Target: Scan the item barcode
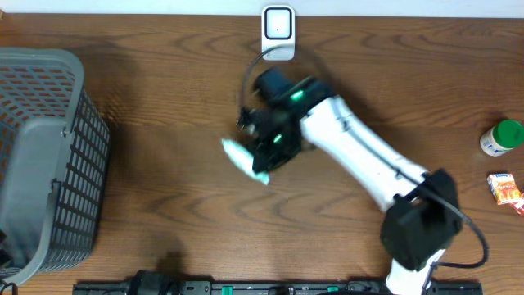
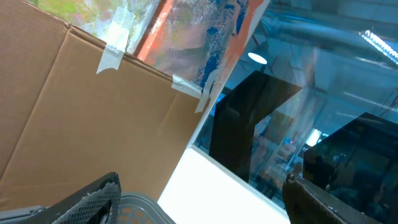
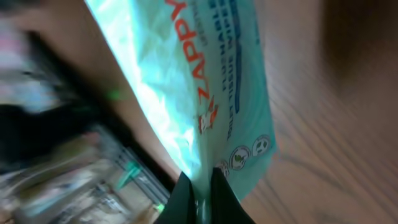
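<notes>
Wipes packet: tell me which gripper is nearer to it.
Right. The right gripper is shut on the wipes packet; the left gripper sits open by the basket, well away from it.

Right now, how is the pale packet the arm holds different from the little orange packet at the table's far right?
The pale teal packet is pinched in the right gripper near the middle of the table; the orange packet lies free by the right edge. The teal one is mint and white and looks longer; the orange one is red-orange and smaller. Both look like printed packets.
</notes>
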{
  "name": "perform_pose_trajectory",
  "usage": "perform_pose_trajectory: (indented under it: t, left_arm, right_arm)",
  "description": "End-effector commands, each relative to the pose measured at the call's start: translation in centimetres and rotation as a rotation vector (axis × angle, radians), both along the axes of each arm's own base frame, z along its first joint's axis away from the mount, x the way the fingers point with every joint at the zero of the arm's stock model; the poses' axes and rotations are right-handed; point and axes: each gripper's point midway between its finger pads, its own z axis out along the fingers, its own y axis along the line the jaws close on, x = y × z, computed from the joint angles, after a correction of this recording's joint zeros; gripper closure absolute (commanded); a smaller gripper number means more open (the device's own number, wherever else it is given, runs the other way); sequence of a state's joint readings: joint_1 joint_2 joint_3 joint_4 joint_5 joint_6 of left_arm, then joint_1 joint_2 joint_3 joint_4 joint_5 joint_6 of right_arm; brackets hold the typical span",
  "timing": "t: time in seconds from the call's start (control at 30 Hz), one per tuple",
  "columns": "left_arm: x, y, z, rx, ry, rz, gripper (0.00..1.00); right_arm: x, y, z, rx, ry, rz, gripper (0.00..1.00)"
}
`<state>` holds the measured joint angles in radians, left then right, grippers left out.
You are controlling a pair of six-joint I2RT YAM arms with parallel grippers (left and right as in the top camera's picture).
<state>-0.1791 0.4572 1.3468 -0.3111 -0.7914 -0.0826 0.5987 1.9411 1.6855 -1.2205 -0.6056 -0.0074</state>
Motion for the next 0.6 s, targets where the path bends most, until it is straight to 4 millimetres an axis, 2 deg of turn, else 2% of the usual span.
perform_pose_trajectory:
  t: [0.0, 0.03, 0.1, 0.23, 0.3, 0.4, 0.43, 0.47, 0.53, 0.57]
  left_arm:
    - [-0.4, 0.1, 0.0, -0.009, -0.014, 0.002, 0.17]
    - [-0.4, 0.1, 0.0, -0.009, -0.014, 0.003, 0.17]
    - [-0.4, 0.1, 0.0, -0.009, -0.014, 0.003, 0.17]
    - [-0.4, 0.1, -0.1, -0.008, -0.011, 0.002, 0.17]
    - [-0.3, 0.1, -0.1, -0.007, -0.007, 0.002, 0.17]
    - [-0.3, 0.1, -0.2, -0.007, -0.003, 0.002, 0.17]
    - [-0.3, 0.1, -0.3, -0.006, 0.001, 0.002, 0.17]
    - [-0.2, 0.1, -0.3, -0.005, 0.004, 0.002, 0.17]
    - [-0.2, 0.1, -0.5, -0.004, 0.013, 0.002, 0.17]
    - [-0.1, 0.1, -0.5, -0.004, 0.015, 0.002, 0.17]
  right_arm:
    - [0.9, 0.4, 0.1, 0.332, 0.162, 0.021, 0.97]
    - [1.6, 0.0, -0.4, 0.364, 0.183, -0.002, 0.91]
    - [3.3, -1.0, -2.1, 0.412, 0.236, -0.069, 0.87]
    - [6.5, -4.0, -6.7, 0.431, 0.304, -0.196, 0.91]
    - [8.0, -5.4, -8.3, 0.445, 0.304, -0.245, 0.91]
    - [9.5, -8.8, -11.7, 0.288, 0.295, -0.346, 0.88]
    - [9.6, -10.0, -12.6, 0.218, 0.288, -0.366, 0.84]
    - [9.6, -10.4, -12.4, 0.194, 0.283, -0.368, 0.81]
    - [9.6, -10.7, -11.7, 0.162, 0.262, -0.362, 0.65]
    - [9.6, -10.6, -11.3, 0.150, 0.239, -0.352, 0.54]
